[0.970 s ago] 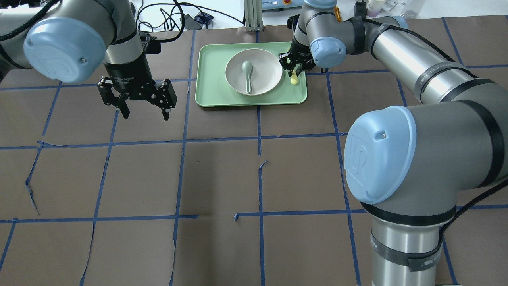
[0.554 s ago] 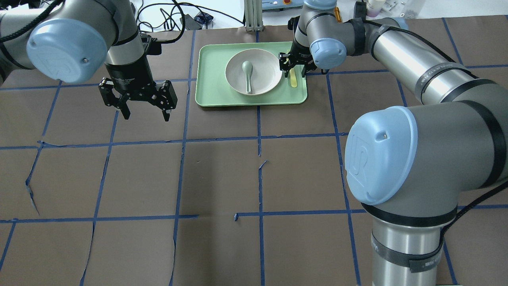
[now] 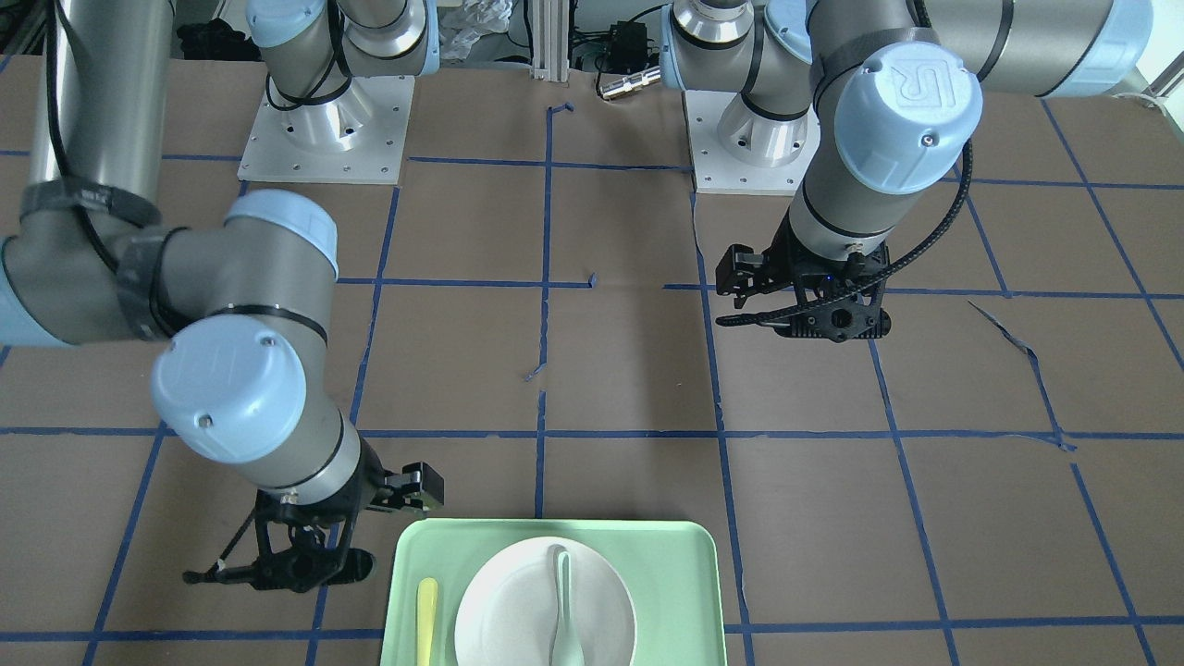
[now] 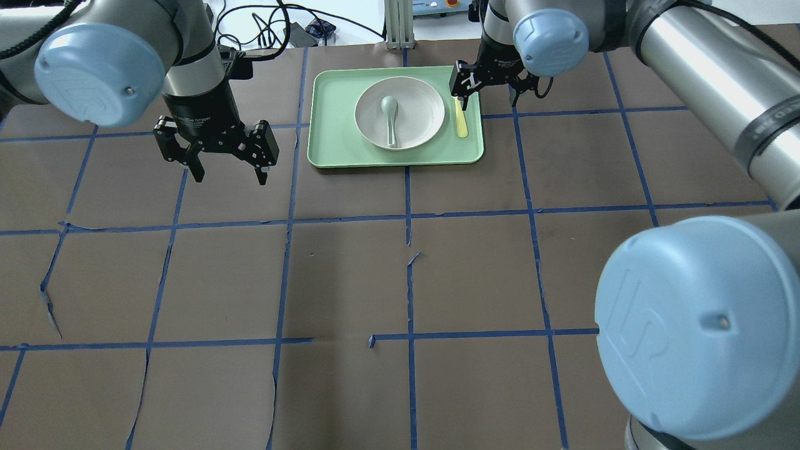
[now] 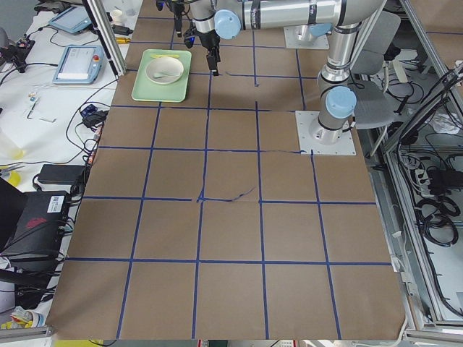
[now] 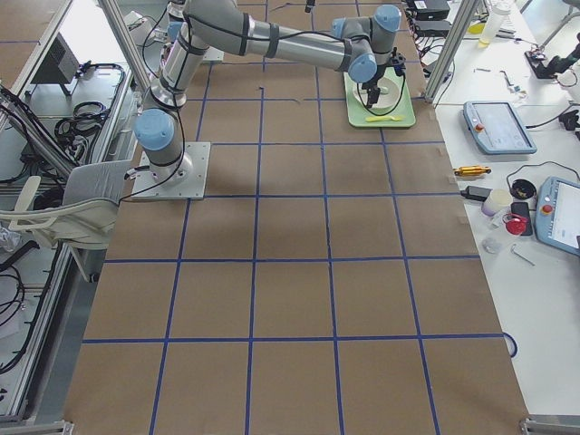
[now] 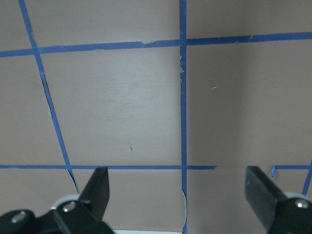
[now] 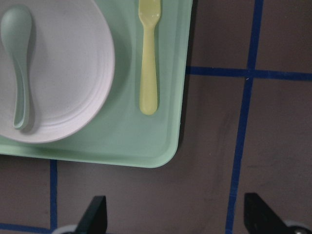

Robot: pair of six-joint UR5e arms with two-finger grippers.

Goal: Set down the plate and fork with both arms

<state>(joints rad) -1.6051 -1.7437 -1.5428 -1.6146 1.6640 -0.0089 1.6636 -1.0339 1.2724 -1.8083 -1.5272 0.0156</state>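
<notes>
Where the brown-covered table [image 4: 350, 281] is crossed by a grid of blue tape lines, a rectangular mint-green tray [image 4: 331, 140] sits on its far side, near the middle. On the tray lies the round white plate [image 4: 420, 107], roughly centred. A pale grey-green spoon [image 4: 390, 119] rests inside the plate, its bowl toward the far edge. The slim pale yellow fork [image 4: 461, 122] lies flat on the tray floor, in the strip between the plate and the tray's right rim. It sits just beside the plate without touching it, and runs parallel to that rim with its tines pointing away from the robot.

Above the tray's near right corner hangs the right hand [image 4: 487, 86]. Its two black fingers are spread wide and hold nothing. It appears to sit over the rim rather than over the fork, though the arm hides part of it.

Off to the tray's left, well apart from it, hangs the left hand [image 4: 230, 179]. It too is spread wide and empty. Its wrist camera sees only bare table and tape lines below.
</notes>
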